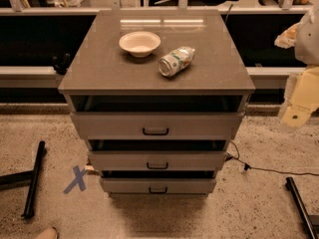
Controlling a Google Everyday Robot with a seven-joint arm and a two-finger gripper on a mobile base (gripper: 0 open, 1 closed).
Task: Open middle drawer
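Three-drawer cabinet (99, 66) at frame centre. The middle drawer (199, 160) is second down, with its black handle (157, 166) centred. The pincer (299, 102) hangs at the right edge, well apart; it is open. Likely approach step. Next: reach the handle, grip, pull outward.

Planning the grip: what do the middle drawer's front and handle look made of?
The middle drawer has a matte grey-brown front, likely laminate or painted board. Its handle: thin black bar, probably metal. The pincer hangs at the right edge, apart.

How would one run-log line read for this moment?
gripper: right edge, apart from cabinet | middle drawer: handle untouched
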